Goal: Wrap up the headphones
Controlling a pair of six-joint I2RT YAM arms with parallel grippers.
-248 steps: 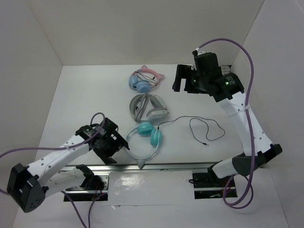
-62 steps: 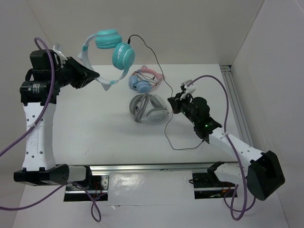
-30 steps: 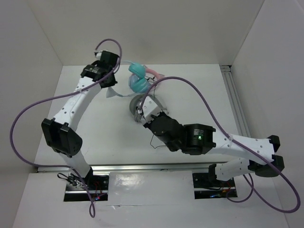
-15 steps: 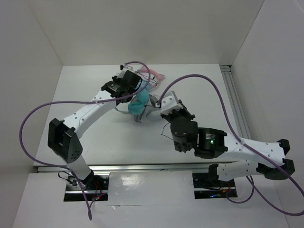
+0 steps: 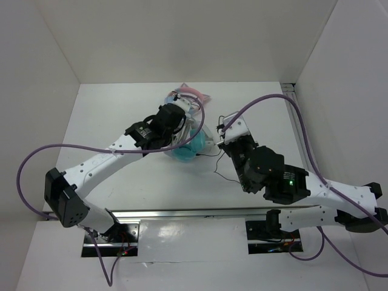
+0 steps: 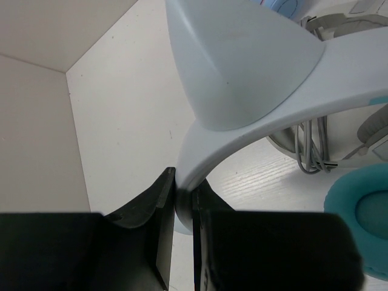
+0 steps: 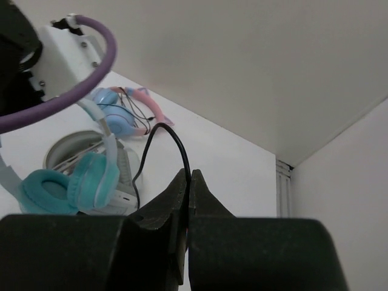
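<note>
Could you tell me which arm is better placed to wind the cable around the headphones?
Probably the right: the right gripper is shut on the cable; the left gripper only holds the headband.

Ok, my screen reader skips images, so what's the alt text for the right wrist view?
The right gripper is shut on the black cable of the teal headphones, at lower left near a pink-banded pair and a grey pair.

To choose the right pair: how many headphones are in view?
3: the teal headphones in the left gripper, the grey-and-white pair beside them, the pink-banded pair farther back.
</note>
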